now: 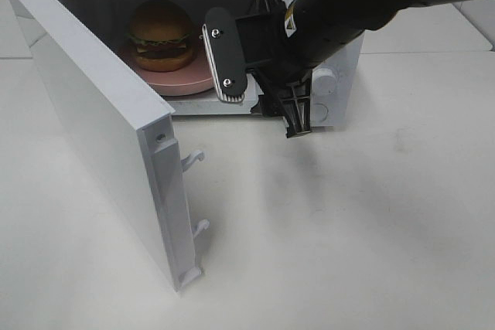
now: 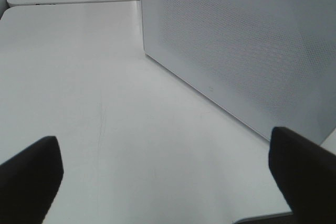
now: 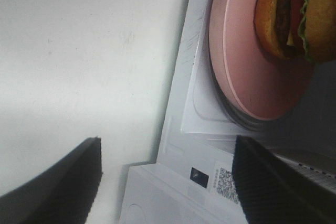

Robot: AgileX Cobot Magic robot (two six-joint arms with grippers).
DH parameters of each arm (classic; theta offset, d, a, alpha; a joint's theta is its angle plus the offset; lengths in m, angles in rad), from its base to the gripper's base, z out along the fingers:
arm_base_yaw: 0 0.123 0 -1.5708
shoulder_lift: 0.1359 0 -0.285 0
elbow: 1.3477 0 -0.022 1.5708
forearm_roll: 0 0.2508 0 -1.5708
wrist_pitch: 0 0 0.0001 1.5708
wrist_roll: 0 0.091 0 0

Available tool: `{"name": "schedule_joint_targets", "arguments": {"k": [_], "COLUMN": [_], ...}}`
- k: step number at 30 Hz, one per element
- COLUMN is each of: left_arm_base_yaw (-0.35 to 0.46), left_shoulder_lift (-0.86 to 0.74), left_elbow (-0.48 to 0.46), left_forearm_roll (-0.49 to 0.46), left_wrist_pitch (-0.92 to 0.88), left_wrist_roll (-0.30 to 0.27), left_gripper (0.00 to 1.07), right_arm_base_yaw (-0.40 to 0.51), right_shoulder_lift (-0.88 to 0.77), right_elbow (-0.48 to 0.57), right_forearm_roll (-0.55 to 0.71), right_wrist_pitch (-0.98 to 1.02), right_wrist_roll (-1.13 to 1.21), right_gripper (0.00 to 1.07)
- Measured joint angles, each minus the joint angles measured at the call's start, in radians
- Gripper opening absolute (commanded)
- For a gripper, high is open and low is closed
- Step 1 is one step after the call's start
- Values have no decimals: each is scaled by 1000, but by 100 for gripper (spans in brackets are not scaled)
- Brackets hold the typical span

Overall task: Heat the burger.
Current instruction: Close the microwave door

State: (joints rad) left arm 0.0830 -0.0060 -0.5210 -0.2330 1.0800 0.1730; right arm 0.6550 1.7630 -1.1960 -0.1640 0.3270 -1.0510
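inside microwave (image 1: 332,110), burger (image 1: 162,35) on pink plate (image 1: 186,83); right fingers (image 1: 224,56) spread empty just outside; left fingers (image 2: 31,177) spread.

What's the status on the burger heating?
Left gripper open, empty. Right gripper open, empty, at the opening. Burger on pink plate inside microwave. Door wide open, not yet shut.

burger (image 1: 162,35): 1 | pink plate (image 1: 188,83): 1 | microwave (image 1: 93,106): 1 | left gripper (image 2: 165,150): 1 | right gripper (image 3: 167,149): 1
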Motion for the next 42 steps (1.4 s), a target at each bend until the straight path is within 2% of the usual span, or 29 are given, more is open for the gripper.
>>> {"name": "schedule_joint_targets", "arguments": {"k": [18, 33, 42], "left_arm_base_yaw": [0, 0, 0], "left_shoulder_lift": [0, 0, 0], "left_elbow": [0, 0, 0], "left_forearm_roll": [0, 0, 0], "left_wrist_pitch": [0, 0, 0], "left_wrist_roll": [0, 0, 0], "left_gripper": [100, 100, 100], "right_arm_base_yaw": [0, 0, 0], "right_shoulder_lift": [-245, -473, -601], "right_elbow": [239, 385, 389], "right_forearm_roll": [1, 3, 3], "right_wrist_pitch": [18, 192, 408], "right_wrist_roll": [247, 917, 1100], "right_gripper": [69, 69, 69]}}
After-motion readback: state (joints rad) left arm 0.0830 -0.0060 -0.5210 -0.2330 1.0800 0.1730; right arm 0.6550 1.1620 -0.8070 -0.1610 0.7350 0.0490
